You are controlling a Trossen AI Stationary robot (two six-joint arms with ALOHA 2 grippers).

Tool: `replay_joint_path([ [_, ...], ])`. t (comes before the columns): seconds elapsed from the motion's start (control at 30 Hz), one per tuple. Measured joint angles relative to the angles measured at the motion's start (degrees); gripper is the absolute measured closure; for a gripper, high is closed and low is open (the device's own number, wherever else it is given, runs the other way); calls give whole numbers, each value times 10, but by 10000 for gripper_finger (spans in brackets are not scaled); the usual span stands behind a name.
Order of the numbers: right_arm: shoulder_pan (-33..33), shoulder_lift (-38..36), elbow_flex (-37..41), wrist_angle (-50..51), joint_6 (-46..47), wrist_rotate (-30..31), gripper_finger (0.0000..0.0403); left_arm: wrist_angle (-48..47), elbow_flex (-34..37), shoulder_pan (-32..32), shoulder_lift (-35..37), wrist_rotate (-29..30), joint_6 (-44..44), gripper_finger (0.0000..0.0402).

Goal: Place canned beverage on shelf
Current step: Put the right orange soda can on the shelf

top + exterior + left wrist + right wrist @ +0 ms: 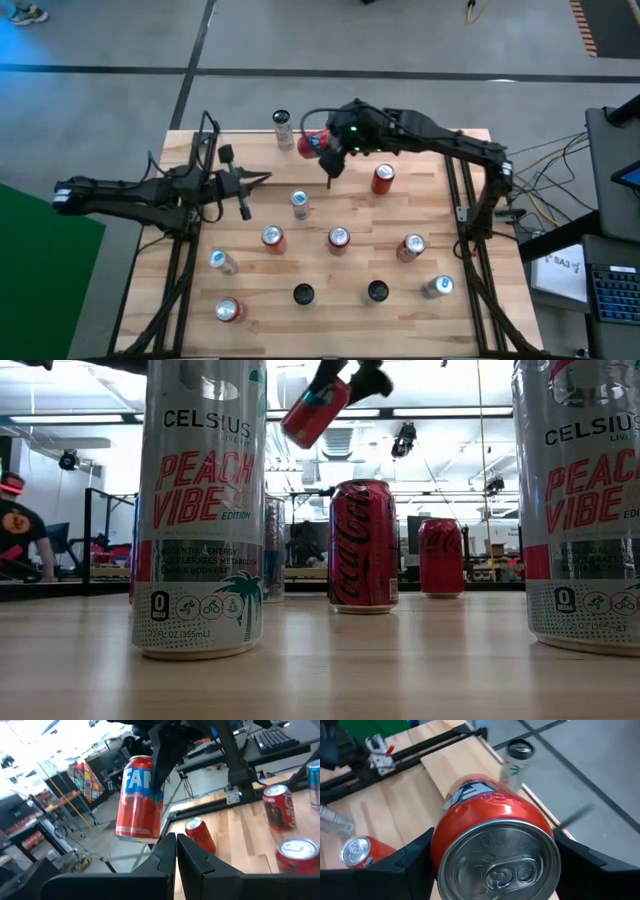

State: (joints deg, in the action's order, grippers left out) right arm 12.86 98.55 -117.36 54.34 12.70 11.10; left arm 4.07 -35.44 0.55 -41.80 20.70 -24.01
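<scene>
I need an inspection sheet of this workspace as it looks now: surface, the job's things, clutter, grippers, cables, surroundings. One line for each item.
Surface: light wood shelf edged by black rods.
Job's things: red Fanta can held in the air and tilted, above the far part of the shelf, near a slim can at the far edge.
Clutter: about ten other cans standing spread over the boards, among them a Coca-Cola can and two Celsius cans.
Grippers: right gripper shut on the Fanta can; left gripper shut, empty, waiting over the left side.
Cables: loose wires on the floor, right of the shelf.
Surroundings: grey floor, a laptop at right, a person in the room behind.
</scene>
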Motion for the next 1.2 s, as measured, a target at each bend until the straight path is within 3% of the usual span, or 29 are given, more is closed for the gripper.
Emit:
replay_joint_path([
  [0.37,6,102,-103,74,-60,-11,115,-55,0,0,7,-1,43,402],
  [0.8,2,114,-117,101,-90,-10,115,-51,0,0,-26,-1,85,402],
  [0.93,-11,112,-116,102,-96,-8,115,-5,0,0,-41,-1,96,400],
  [1.07,-36,100,-115,121,-97,-7,115,9,-10,0,-57,-2,96,373],
  [1.2,-60,91,-115,152,-86,0,115,19,-14,0,-77,-2,97,320],
])
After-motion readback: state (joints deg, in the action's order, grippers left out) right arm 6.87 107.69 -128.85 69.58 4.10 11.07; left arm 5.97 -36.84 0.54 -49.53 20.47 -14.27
